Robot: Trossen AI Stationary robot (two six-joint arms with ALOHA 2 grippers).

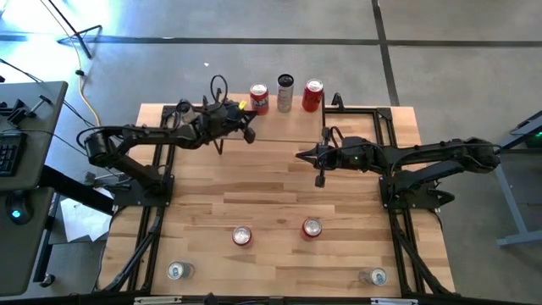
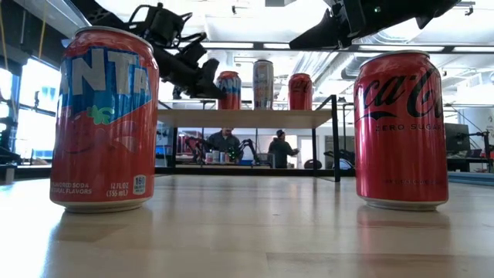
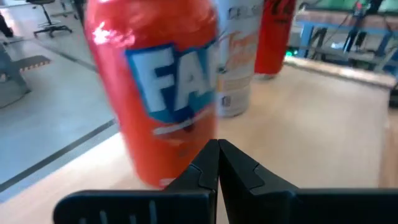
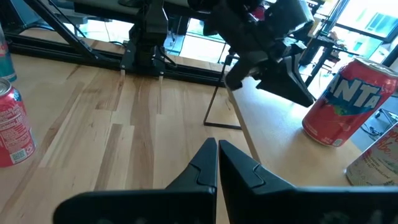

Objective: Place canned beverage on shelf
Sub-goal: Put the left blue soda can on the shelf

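1. Light wooden counter (image 1: 279,195), planks running side to side.
2. At its far edge stands the shelf (image 1: 292,127), wooden top on thin black legs.
3. On the shelf, three cans in a row: Fanta can (image 1: 259,98), silver can (image 1: 285,92), red can (image 1: 312,96).
4. On the counter, near side: two red cans (image 1: 242,236) (image 1: 312,228), two silver-topped cans (image 1: 176,271) (image 1: 378,276) by the front corners.

three upright cans line the light wooden shelf on thin black wire legs (image 1: 292,127): a red fanta can (image 1: 259,98) right in front of the closed left gripper (image 1: 248,134), not gripped; a silver can (image 1: 285,93) touching or almost beside it; then a red coca-cola can (image 1: 312,96), farthest off.
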